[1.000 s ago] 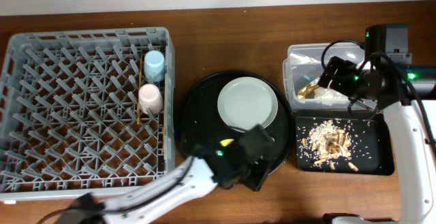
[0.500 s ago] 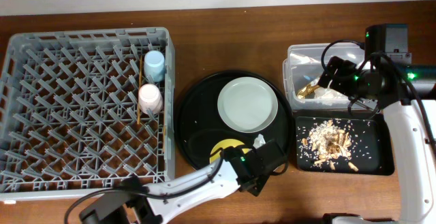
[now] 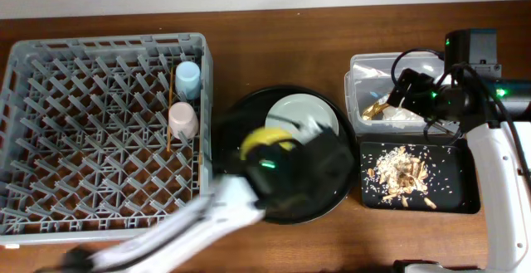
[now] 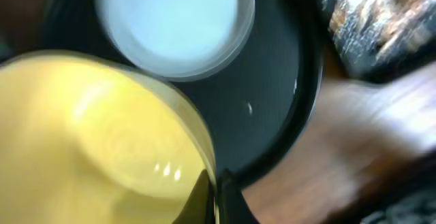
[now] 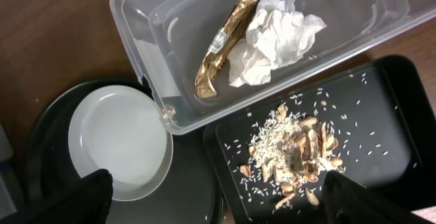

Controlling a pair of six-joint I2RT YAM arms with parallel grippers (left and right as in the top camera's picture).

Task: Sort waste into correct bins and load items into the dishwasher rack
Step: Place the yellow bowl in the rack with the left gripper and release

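Risk: the left pincer [image 4: 212,198], clamped only on the thin rim of the yellow bowl [image 3: 264,138], may let it slip onto the plate [image 3: 307,115] at its two o'clock. The bowl looks glossy and empty, held over the round black tray [image 4: 286,60]. The rack [image 3: 99,132] lies at nine o'clock. The right pincer [image 5: 225,197], fingers apart, hangs over the clear tub [image 5: 136,20].

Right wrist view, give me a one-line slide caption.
Foil wrapper and crumpled napkin in the clear tub, food scraps on the shallow black tray, plate on the round tray.
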